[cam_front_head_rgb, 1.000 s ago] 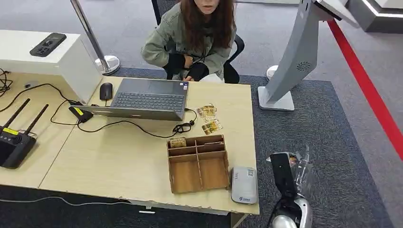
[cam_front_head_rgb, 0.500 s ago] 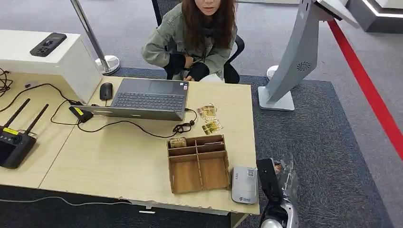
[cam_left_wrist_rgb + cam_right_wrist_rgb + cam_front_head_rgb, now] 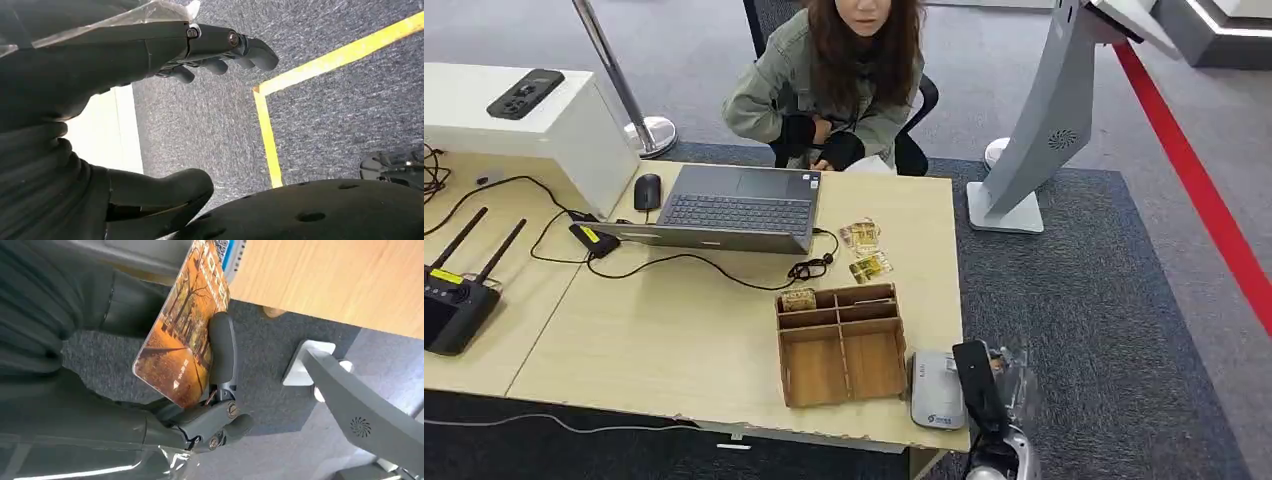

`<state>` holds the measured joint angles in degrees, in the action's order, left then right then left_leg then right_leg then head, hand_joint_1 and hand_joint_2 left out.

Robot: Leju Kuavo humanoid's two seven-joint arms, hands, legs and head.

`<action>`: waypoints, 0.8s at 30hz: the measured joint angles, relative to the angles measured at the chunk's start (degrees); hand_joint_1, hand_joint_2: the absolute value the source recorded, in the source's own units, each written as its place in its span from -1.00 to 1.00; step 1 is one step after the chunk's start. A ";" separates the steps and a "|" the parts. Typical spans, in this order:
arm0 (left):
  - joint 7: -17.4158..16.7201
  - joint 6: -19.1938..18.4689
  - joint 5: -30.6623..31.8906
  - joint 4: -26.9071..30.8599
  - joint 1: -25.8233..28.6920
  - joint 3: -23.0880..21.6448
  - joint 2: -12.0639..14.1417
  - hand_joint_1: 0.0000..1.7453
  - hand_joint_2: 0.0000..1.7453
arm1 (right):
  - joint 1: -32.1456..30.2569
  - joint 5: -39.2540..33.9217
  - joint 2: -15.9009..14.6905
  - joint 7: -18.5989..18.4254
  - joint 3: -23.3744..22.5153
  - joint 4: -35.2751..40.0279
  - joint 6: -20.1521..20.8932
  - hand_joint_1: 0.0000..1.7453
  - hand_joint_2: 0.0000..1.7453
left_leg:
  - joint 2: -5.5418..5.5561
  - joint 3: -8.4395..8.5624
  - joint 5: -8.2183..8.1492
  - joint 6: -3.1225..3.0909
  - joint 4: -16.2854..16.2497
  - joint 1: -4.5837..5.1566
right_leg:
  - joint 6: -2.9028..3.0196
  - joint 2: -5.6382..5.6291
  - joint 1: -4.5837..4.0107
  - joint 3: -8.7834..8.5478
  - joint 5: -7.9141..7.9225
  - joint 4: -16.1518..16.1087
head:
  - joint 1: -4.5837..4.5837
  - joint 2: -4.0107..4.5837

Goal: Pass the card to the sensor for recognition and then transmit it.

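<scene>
The right hand [image 3: 984, 385] sits at the near right corner of the counter [image 3: 684, 340], just beside the grey sensor [image 3: 937, 390] that lies flat next to the wooden tray [image 3: 841, 343]. In the right wrist view its fingers [image 3: 222, 352] are clamped on the card [image 3: 182, 335], an orange card printed with autumn trees, pinched against the thumb so that its printed face shows; one end of the card reaches toward the sensor's blue-trimmed edge [image 3: 231, 255], though whether it touches cannot be told. The step in hand looks like the presenting of the card to the sensor, not yet finished, since the card seems to stand at the sensor's side, not over its top. The next move probably calls for carrying the card over the sensor's face and bringing it flat and close, with the grip kept firm. After that comes the handing on, likely toward the person [image 3: 834, 70] seated across the counter. The left hand [image 3: 150, 50] hangs over grey carpet, its fingers [image 3: 250, 50] loosely spread and holding nothing
</scene>
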<state>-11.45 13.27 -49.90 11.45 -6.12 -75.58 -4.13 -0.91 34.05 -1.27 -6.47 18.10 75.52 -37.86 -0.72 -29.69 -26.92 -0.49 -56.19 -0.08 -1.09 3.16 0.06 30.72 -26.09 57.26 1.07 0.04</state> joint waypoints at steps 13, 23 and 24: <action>0.44 0.02 -0.20 -0.07 0.04 0.02 0.00 -1.00 1.00 | 1.34 -0.50 0.66 0.31 0.11 -3.47 0.00 1.00 1.00 | -0.01 0.06 0.00 0.00 0.00 0.00 | 0.00 0.00 0.00 -0.04 0.00 0.00 | 0.02 0.00; 0.52 -0.50 1.86 -0.09 0.03 -0.04 0.00 -1.00 1.00 | 2.23 4.93 0.35 0.66 -0.83 -1.71 0.00 1.00 1.00 | -0.01 0.06 0.02 -0.02 0.00 0.02 | -0.01 0.00 0.00 -0.06 0.02 0.00 | 0.00 0.00; 0.55 -0.57 2.14 -0.11 0.02 -0.04 0.00 -1.00 1.00 | 2.70 5.86 0.09 -0.03 -0.94 -0.65 -0.02 1.00 1.00 | -0.01 0.07 0.02 -0.03 0.00 0.02 | -0.02 -0.01 0.01 -0.06 0.03 0.00 | 0.00 0.00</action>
<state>-10.91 12.70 -47.76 11.34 -6.10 -75.63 -4.13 1.79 39.91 -1.18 -6.49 17.16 74.86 -37.88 -0.73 -29.62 -26.90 -0.52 -56.19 -0.05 -1.11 3.15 0.06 30.66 -26.06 57.26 1.07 0.04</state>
